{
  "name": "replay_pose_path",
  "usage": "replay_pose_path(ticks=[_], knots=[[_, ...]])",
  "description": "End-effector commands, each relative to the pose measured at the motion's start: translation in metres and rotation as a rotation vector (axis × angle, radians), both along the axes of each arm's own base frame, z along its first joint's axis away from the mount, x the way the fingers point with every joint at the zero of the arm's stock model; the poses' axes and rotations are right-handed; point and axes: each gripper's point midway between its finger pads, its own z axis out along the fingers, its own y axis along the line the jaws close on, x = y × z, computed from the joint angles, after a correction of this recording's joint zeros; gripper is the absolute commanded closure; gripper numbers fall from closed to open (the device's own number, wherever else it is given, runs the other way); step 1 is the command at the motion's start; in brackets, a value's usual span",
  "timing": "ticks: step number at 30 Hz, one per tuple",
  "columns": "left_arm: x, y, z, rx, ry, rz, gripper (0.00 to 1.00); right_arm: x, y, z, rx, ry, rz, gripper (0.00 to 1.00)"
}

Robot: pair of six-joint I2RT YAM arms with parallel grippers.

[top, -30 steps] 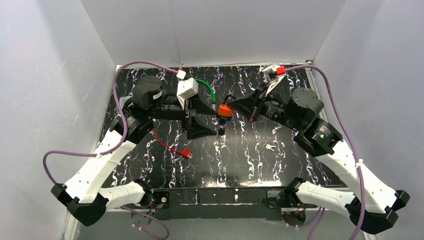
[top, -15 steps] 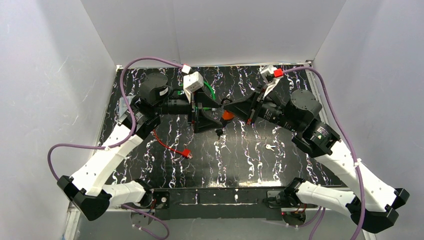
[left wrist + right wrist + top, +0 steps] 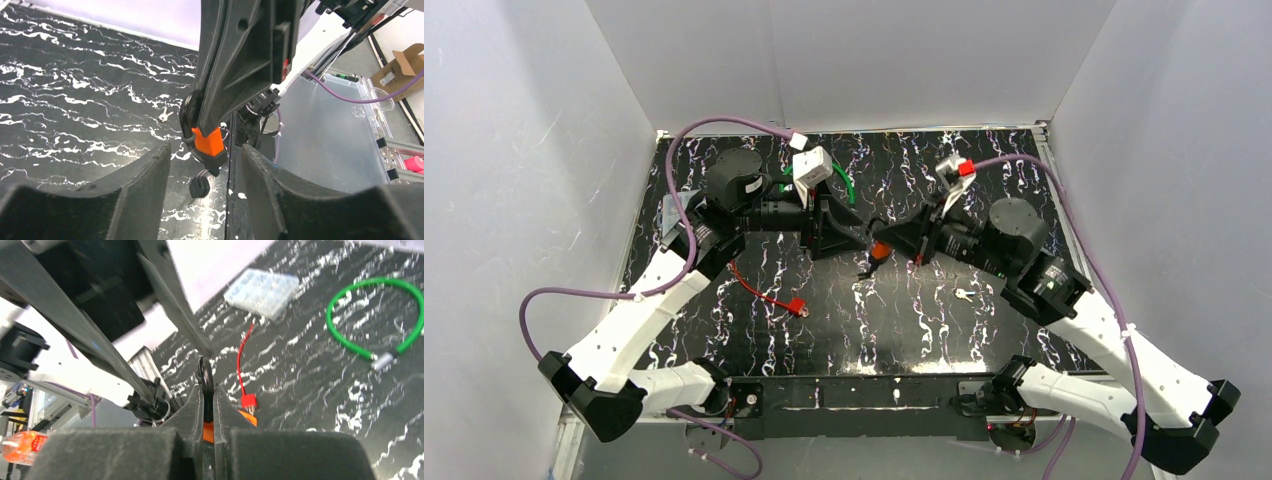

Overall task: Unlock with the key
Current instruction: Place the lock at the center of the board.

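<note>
orange padlock (image 3: 207, 142) is clamped in right end effector (image 3: 207, 387); left end effector (image 3: 205, 156) is open just short of it, no contact.

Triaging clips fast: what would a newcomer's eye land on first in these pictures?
Mid-table the grippers meet nose to nose: the right gripper is shut on an orange padlock, and the left gripper, open, points at it from just short of it. A small silver key lies loose on the black marbled table, towards the robot's right.
</note>
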Motion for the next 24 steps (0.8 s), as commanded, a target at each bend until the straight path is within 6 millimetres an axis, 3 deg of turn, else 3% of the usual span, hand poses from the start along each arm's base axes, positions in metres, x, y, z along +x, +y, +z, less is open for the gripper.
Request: replay_pose_path(ticks=[1,5,13,20,24], knots=[[-0.009,0.015,0.010,0.014,-0.053,0.017,0.53,-0.006,-0.011,-0.030,0.013,0.051,-0.032,0.99],[-0.009,0.020,0.017,0.020,-0.019,0.042,0.54,-0.012,-0.009,-0.089,-0.033,0.167,-0.018,0.99],[0.000,0.026,0.026,0.024,0.061,0.083,0.47,-0.023,0.003,-0.158,-0.091,0.290,0.057,0.99],[0.008,0.029,0.029,0.015,0.071,0.111,0.47,-0.009,0.023,-0.225,-0.219,0.403,0.080,0.99],[0.012,0.029,0.034,0.005,0.068,0.118,0.47,0.001,0.041,-0.249,-0.255,0.453,0.111,0.99]])
